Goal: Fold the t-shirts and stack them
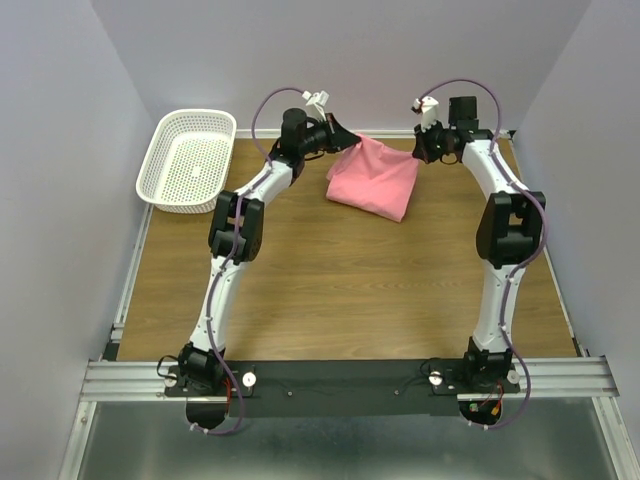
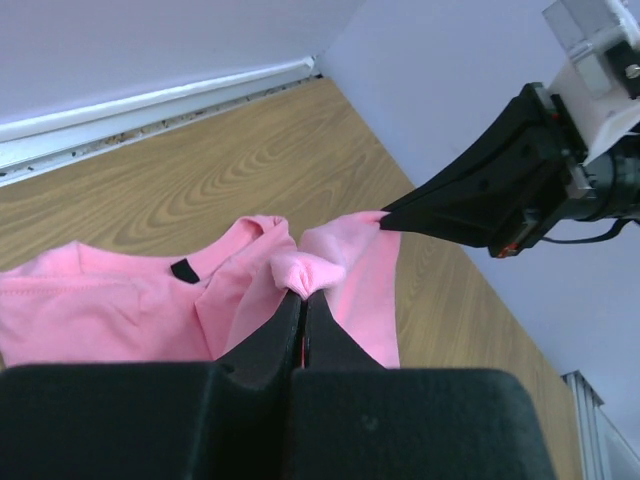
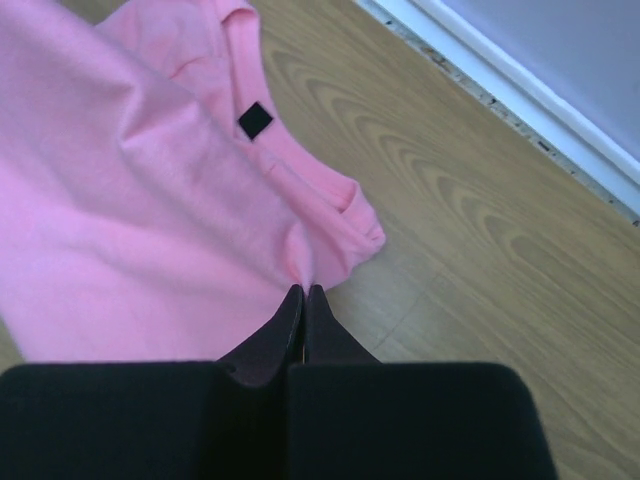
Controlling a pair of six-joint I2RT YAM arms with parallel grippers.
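— Where was the plain pink short-sleeved cotton t-shirt (image 1: 375, 178) lying?

— At the far middle of the brown wood-grain table (image 1: 340, 290), close to the back wall. It was slung between the two hands, its upper edge raised and its lower bulk slumped on the board towards the arm bases.

— And the hands?

— The left gripper (image 1: 347, 140) had its black fingers pressed together on a small pinch of pink cloth, plain in its own wrist view. The right gripper (image 1: 422, 150) was likewise clamped on a hem, just beside the round neck with its little black label (image 3: 255, 120).

— Which way did the held edge run?

— Across the table, left to right, from one hand to the other. The hands stood near each other, so the cloth between them sagged in folds rather than lying flat.

— Which arm was nearer?

— Neither; each already had its corner. I judged the next move would turn on that slack span: the hands would need to part sideways to draw it taut before any fold.

— The white plastic mesh basket (image 1: 160, 150)?

— Well apart, at the far left corner.
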